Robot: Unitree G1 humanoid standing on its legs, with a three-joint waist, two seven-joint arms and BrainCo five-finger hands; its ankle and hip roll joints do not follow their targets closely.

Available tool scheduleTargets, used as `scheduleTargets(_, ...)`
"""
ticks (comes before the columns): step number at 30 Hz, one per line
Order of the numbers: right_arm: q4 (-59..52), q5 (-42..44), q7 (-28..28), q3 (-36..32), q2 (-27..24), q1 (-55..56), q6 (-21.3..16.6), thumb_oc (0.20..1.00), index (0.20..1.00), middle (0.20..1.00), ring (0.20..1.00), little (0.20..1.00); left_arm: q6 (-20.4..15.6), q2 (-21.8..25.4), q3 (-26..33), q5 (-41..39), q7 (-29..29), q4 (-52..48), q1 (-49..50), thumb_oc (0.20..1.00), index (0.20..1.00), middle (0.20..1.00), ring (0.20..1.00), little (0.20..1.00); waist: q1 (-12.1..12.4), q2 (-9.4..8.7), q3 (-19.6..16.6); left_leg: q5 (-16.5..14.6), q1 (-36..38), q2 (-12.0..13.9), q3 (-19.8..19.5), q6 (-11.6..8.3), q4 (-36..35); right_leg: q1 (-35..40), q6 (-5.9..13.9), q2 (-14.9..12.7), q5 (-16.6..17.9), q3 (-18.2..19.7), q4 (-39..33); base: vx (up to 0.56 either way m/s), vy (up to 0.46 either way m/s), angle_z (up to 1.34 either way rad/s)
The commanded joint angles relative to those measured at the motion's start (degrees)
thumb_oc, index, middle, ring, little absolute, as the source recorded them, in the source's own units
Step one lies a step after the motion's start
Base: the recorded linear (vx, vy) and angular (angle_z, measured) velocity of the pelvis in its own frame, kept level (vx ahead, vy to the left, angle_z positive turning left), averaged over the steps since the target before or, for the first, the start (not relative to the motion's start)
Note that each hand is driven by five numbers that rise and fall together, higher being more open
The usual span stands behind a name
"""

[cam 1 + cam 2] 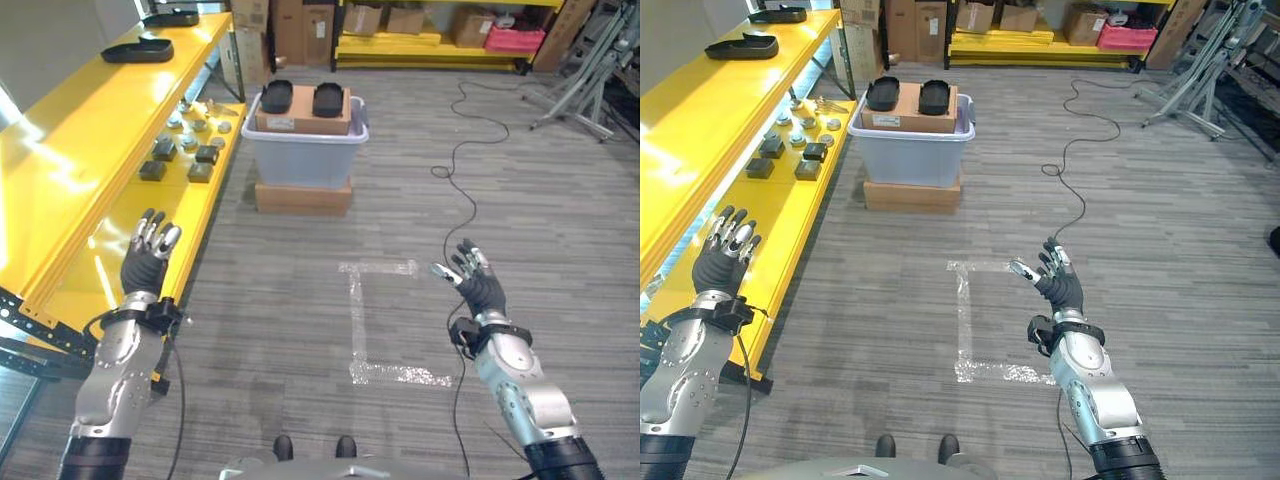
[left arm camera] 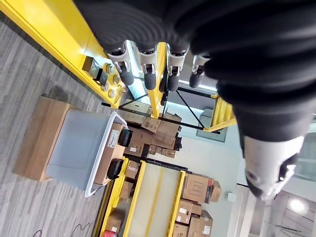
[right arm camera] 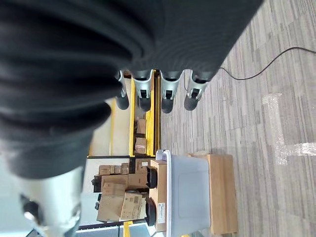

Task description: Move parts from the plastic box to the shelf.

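Standing on a wooden base (image 1: 303, 196), the plastic box (image 1: 303, 155) is the landmark, far ahead of both hands on the grey floor. One cardboard carton (image 1: 303, 115) sits in the box, and two black parts (image 1: 276, 96) (image 1: 327, 98) lie side by side on top of the carton. Left of the box runs the yellow shelf (image 1: 75, 180). On its lower board, near the box, lie four dark blocks (image 1: 207, 154) and several small round pieces (image 1: 186, 142), too small to count exactly. On its upper board, two black trays (image 1: 137, 50) lie further left of the box. The left hand (image 1: 148, 257) is raised with fingers straight and spread, and it holds nothing; it is by the shelf edge, well apart from the box. The right hand (image 1: 476, 280) is also open and empty, fingers spread, to the right of the box and well apart from it, beside white tape marks (image 1: 358, 325) on the floor.
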Motion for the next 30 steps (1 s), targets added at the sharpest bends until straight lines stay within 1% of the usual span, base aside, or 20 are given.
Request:
scheduleTargets(1,-0.93,3.08,-0.36,0.39,0.38,-3.89,-3.55,1.0,1.0,1.0,1.0,1.0,-1.52,2.98,0.59,-0.85,-1.2,0.39,-2.67,1.0,1.0,1.0,1.0,1.0,0.18,-1.68,-0.65,-5.69,-4.4,-2.26,-1.69,2.58,8.6,-4.82,4.82,-3.78,-3.38,0.01,14.42,0.07,0.08,0.0)
scheduleTargets(3,-1.11,3.32,-0.6,0.52,0.57,-3.93,-3.52,1.0,1.0,1.0,1.0,1.0,-1.4,3.05,0.53,-1.03,-1.23,0.35,-2.84,1.0,1.0,1.0,1.0,1.0,0.14,-1.64,-0.27,-5.94,-4.76,-2.54,-1.71,3.09,9.22,-5.92,5.06,-4.01,-3.13,0.21,16.94,0.05,0.082,0.04)
scheduleTargets(4,-1.16,4.03,-0.86,1.25,1.23,-4.04,-3.83,1.0,1.0,1.0,1.0,1.0,-1.32,3.16,0.33,-1.36,-0.99,0.56,-3.31,1.0,1.0,1.0,1.0,1.0,0.01,-0.97,1.27,-6.63,-5.24,-2.94,-2.06,4.53,11.04,-10.21,5.99,-4.81,-0.83,0.63,27.55,0.04,0.116,0.03)
scheduleTargets(5,-1.15,3.97,-0.86,1.49,1.45,-4.04,-4.01,1.0,1.0,1.0,1.0,1.0,-1.33,3.19,0.28,-1.26,-0.8,0.59,-3.42,1.0,1.0,1.0,1.0,1.0,0.0,-0.84,1.7,-6.94,-5.53,-3.14,-2.09,4.85,11.82,-11.85,6.11,-5.13,-0.14,0.86,30.65,0.04,0.15,-0.13)
scheduleTargets(7,-1.61,2.58,-0.5,2.34,2.53,-3.31,-4.43,1.0,1.0,1.0,1.0,1.0,-1.32,3.22,0.85,-1.08,-0.69,0.78,-3.08,1.0,1.0,1.0,1.0,1.0,0.01,-0.19,3.48,-8.75,-6.78,-3.62,-1.85,5.88,15.97,-18.32,6.16,-5.47,2.41,1.35,42.52,0.07,0.122,-0.12)
scheduleTargets(8,-1.73,2.26,0.12,2.54,2.74,-3.09,-4.22,1.0,1.0,1.0,1.0,1.0,-1.82,3.16,1.44,-1.13,-0.36,0.83,-2.56,1.0,1.0,1.0,1.0,1.0,0.25,-0.28,3.92,-9.89,-7.23,-4.01,-1.28,6.21,17.94,-20.4,6.24,-6.42,3.23,1.13,43.53,0.16,0.052,-0.12)
scheduleTargets(9,-1.32,1.8,0.87,2.78,2.84,-3.32,-4.26,1.0,1.0,1.0,1.0,1.0,-1.82,3.34,1.88,-1.27,0.05,0.74,-2.3,1.0,1.0,1.0,1.0,1.0,0.45,-0.69,4.14,-11.17,-7.26,-4.67,-1.13,6.24,19.33,-21.12,6.65,-7.39,5.13,0.97,40.06,0.21,-0.042,-0.23)
scheduleTargets(10,-1.05,1.81,1.45,2.82,2.75,-3.64,-4.4,1.0,1.0,1.0,1.0,1.0,-1.85,3.81,2.21,-1.56,0.2,0.62,-2.15,1.0,1.0,1.0,1.0,1.0,0.5,-1.04,4.21,-12.24,-7.08,-4.97,-1.37,5.97,20.1,-20.62,6.96,-7.42,6.09,0.86,35.91,0.19,-0.092,-0.29)
scheduleTargets(11,-0.98,1.84,1.61,2.82,2.65,-3.81,-4.52,1.0,1.0,1.0,1.0,1.0,-1.89,4.05,2.33,-1.73,0.36,0.48,-2.15,1.0,1.0,1.0,1.0,1.0,0.51,-1.36,4.25,-12.7,-6.94,-5.22,-1.65,5.74,20.36,-20.25,7.0,-7.33,6.09,0.95,32.82,0.36,-0.229,-0.3)
scheduleTargets(12,-0.69,2.37,1.88,2.61,1.7,-4.48,-4.86,1.0,1.0,1.0,1.0,1.0,-1.35,4.92,2.37,-1.79,1.29,-0.09,-2.67,1.0,1.0,1.0,1.0,1.0,0.02,-2.87,4.36,-14.54,-5.86,-6.57,-3.8,4.89,21.0,-18.53,7.48,-6.52,6.63,1.88,17.19,0.34,-0.221,-0.26)
scheduleTargets(14,-0.64,3.29,2.03,2.1,1.04,-4.61,-4.78,1.0,1.0,1.0,1.0,1.0,-0.88,5.11,2.42,-1.96,1.31,-0.25,-2.82,1.0,1.0,1.0,1.0,1.0,-0.29,-3.04,4.42,-14.98,-5.02,-6.73,-4.88,4.6,20.79,-17.67,7.59,-6.08,6.86,2.12,11.43,0.37,-0.198,-0.08)
scheduleTargets(15,-0.83,4.97,3.0,0.65,0.14,-4.04,-4.44,1.0,1.0,1.0,1.0,1.0,-0.85,4.75,2.54,-1.3,1.64,-0.42,-2.52,1.0,1.0,1.0,1.0,1.0,-0.63,-3.41,4.35,-15.99,-3.35,-6.77,-6.38,4.3,20.43,-17.13,8.03,-6.1,7.62,2.68,3.2,0.44,-0.198,0.14)
scheduleTargets(17,-1.2,5.32,3.5,0.05,-0.09,-3.44,-4.09,1.0,1.0,1.0,1.0,1.0,-1.35,4.53,2.62,-1.0,1.61,-0.17,-2.15,1.0,1.0,1.0,1.0,1.0,-0.73,-3.42,4.32,-16.63,-2.34,-6.34,-6.46,4.14,20.22,-17.08,8.41,-6.52,8.47,2.3,1.21,0.42,-0.187,0.31)
scheduleTargets(18,-2.11,5.97,5.17,-1.14,-0.12,-1.62,-3.4,1.0,1.0,1.0,1.0,1.0,-2.61,4.04,3.1,-1.54,1.41,0.35,-0.88,1.0,1.0,1.0,1.0,1.0,-1.03,-3.74,4.27,-17.81,-0.74,-5.73,-6.51,3.89,20.35,-17.45,9.03,-7.29,9.99,2.2,-0.38,0.46,-0.214,0.31)
scheduleTargets(22,-2.98,5.5,7.84,-2.96,-0.33,1.04,-2.84,1.0,1.0,1.0,1.0,1.0,-4.45,2.96,4.44,-1.5,0.37,-0.12,2.35,1.0,1.0,1.0,1.0,1.0,-1.49,-3.91,3.13,-18.61,1.48,-3.57,-6.02,2.37,20.02,-14.61,8.47,-7.18,7.2,2.18,0.25,0.42,-0.226,0.21)
scheduleTargets(24,-2.68,5.99,7.46,-3.29,-1.24,0.99,-2.31,1.0,1.0,1.0,1.0,1.0,-5.23,2.65,5.05,-3.2,0.79,-0.28,3.55,1.0,1.0,1.0,1.0,1.0,-1.77,-3.78,1.79,-17.7,3.05,-0.55,-5.05,0.47,19.95,-13.16,7.27,-6.13,5.28,1.74,3.82,0.51,-0.324,0.19)
scheduleTargets(26,-1.73,6.36,7.44,-3.17,-1.81,0.17,-2.58,1.0,1.0,1.0,1.0,1.0,-5.69,2.41,5.4,-6.32,0.7,-0.24,3.86,1.0,1.0,1.0,1.0,1.0,-1.7,-3.65,1.26,-13.93,3.21,2.43,-4.09,-1.15,21.28,-12.23,6.05,-5.35,4.16,0.69,6.38,0.4,-0.302,0.3)
scheduleTargets(27,-1.28,6.67,7.51,-3.18,-2.45,-0.46,-2.48,1.0,1.0,1.0,1.0,1.0,-5.92,1.92,5.67,-7.89,1.32,-0.53,3.74,1.0,1.0,1.0,1.0,1.0,-1.93,-3.83,1.02,-10.19,2.51,5.14,-2.41,-2.24,25.2,-10.95,4.55,-4.4,2.54,0.11,6.97,0.41,-0.33,0.3)
scheduleTargets(29,-0.84,6.27,8.14,-3.32,-3.25,-0.94,-2.19,1.0,1.0,1.0,1.0,1.0,-5.93,0.95,6.08,-9.11,2.53,-0.91,3.68,1.0,1.0,1.0,1.0,1.0,-2.23,-4.0,0.75,-5.69,0.69,8.38,-0.08,-3.47,33.53,-9.22,2.27,-2.91,0.68,-0.87,7.01,0.35,-0.305,0.11)
scheduleTargets(30,-0.7,6.03,8.27,-3.31,-3.39,-0.98,-2.25,1.0,1.0,1.0,1.0,1.0,-5.88,0.72,6.14,-9.15,2.82,-0.94,3.69,1.0,1.0,1.0,1.0,1.0,-2.25,-3.99,0.72,-4.89,-0.06,8.97,0.21,-3.73,35.74,-8.88,1.79,-2.56,0.33,-1.07,7.01,0.34,-0.347,-0.01)
